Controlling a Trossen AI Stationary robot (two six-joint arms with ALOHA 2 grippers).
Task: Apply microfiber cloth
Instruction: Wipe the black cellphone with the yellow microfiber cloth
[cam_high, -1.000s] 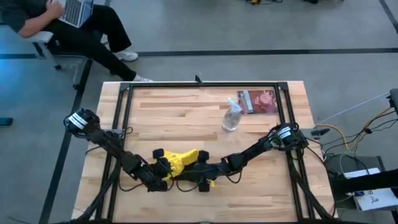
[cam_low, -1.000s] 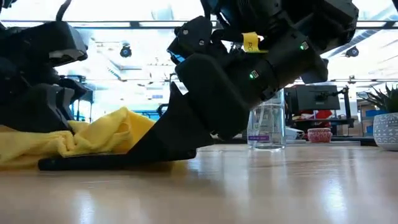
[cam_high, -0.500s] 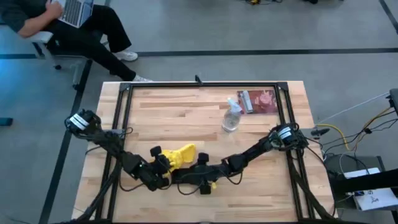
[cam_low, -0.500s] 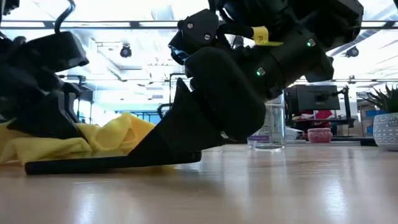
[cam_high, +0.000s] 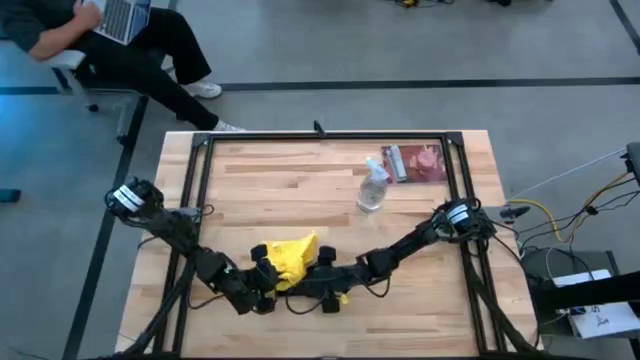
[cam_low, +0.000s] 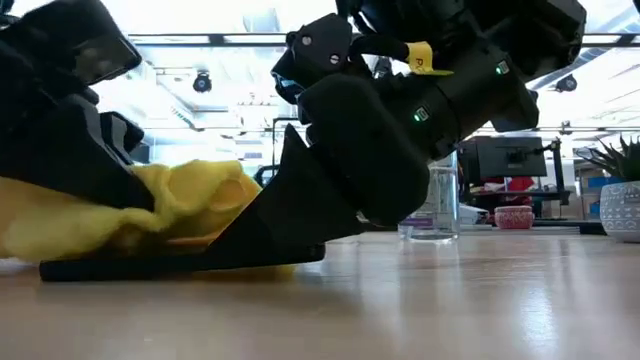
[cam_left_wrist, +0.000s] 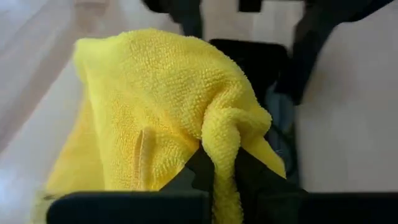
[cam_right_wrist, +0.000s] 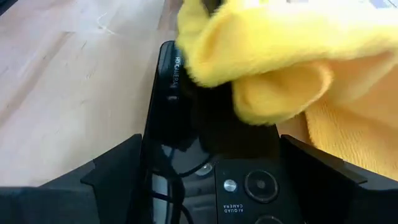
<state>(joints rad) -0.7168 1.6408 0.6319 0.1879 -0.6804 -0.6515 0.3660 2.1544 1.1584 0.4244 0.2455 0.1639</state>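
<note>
The microfiber cloth (cam_high: 287, 256) lies bunched on the black phone (cam_right_wrist: 205, 155) at the counter's (cam_high: 300, 180) near edge. The left hand (cam_high: 262, 275) pinches a fold of it, evidently to wipe the glass. The right hand (cam_high: 322, 282) clamps the phone's end, apparently steadying it flat. The spray bottle (cam_high: 372, 187) stands well apart.

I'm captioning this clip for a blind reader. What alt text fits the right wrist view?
A bunched yellow microfiber cloth lies over a black phone held flat on the wooden table, the phone's camera lenses showing below the cloth. The right gripper frames the phone with a dark finger on either side.
</note>
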